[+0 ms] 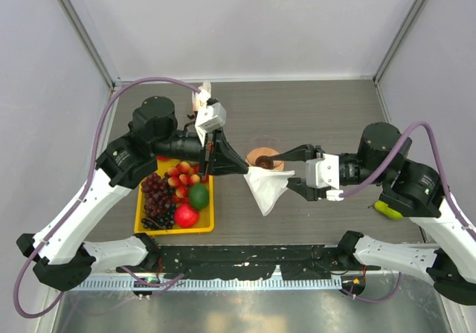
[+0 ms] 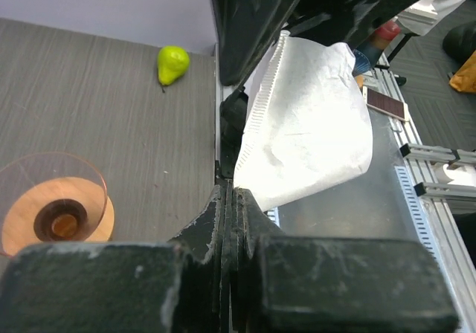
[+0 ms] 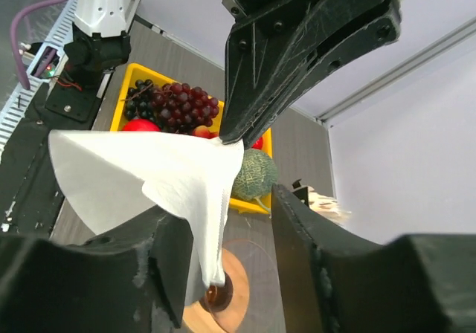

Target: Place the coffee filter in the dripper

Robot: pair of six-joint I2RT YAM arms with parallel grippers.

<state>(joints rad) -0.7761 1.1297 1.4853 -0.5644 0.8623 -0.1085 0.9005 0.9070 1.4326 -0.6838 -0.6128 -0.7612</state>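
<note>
The coffee filter is a white paper cone hanging in the air just in front of the dripper, which stands on the table with its tan ring and dark centre. My left gripper is shut on the filter's edge; in the left wrist view the filter fans out from the shut gripper. My right gripper is open around the filter's right side. In the right wrist view the filter drapes against one of the fingers, its tip over the dripper.
A yellow tray of grapes, strawberries, an apple and a green fruit sits to the left. An upright bundle of papers stands behind the left arm. A green pear lies at the right, by the right arm.
</note>
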